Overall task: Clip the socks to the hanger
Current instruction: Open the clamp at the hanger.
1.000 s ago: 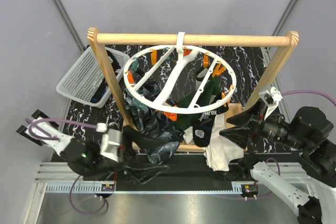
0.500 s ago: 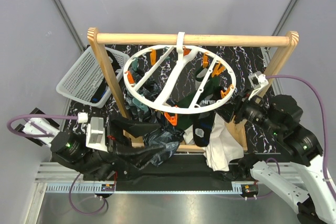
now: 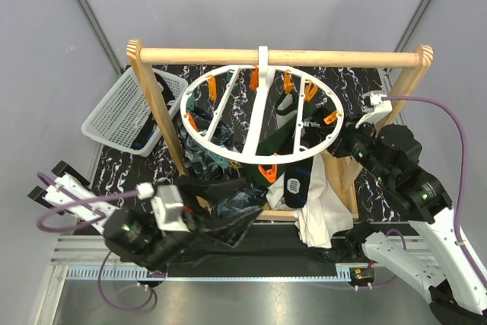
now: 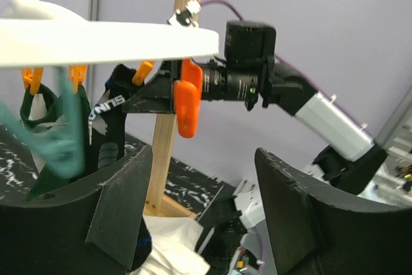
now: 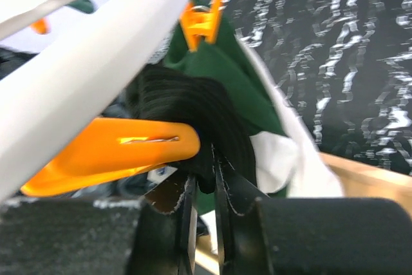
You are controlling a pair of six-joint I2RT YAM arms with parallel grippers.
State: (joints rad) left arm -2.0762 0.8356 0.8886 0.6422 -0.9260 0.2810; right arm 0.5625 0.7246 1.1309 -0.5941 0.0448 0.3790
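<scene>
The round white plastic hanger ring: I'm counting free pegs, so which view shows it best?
Top external: the whole white hanger ring, spokes and orange pegs. Left wrist shows only a rim stretch; right wrist, a blurred close rim.

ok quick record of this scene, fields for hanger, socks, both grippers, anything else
hanger: hooked over the rail
socks: green sock hangs from the hanger; mottled sock lies below it
left gripper: open, empty, lower than the hanger's rim
right gripper: shut on black sock, beside an orange peg
other: basket at the left; white cloth below the hanger
</scene>
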